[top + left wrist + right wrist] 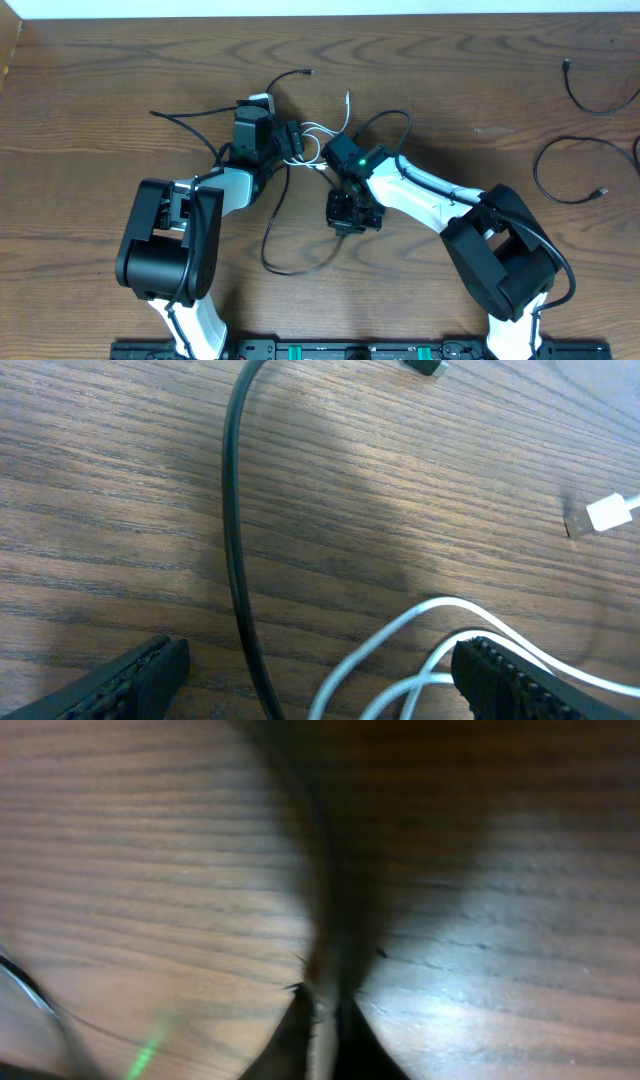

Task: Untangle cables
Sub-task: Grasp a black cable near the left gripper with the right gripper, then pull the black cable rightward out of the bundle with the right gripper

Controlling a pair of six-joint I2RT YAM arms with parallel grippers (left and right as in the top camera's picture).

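White cable [440, 601], black cable [232, 540] between wide-spread left end effector [320, 658].

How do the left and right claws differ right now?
1. The left claw is wide open; the right claw is shut.
2. The left claw straddles a black cable and loops of white cable; the right claw's tips meet at a blurred dark strand, and whether it is pinched is unclear.

Both point down, close over the wooden table.
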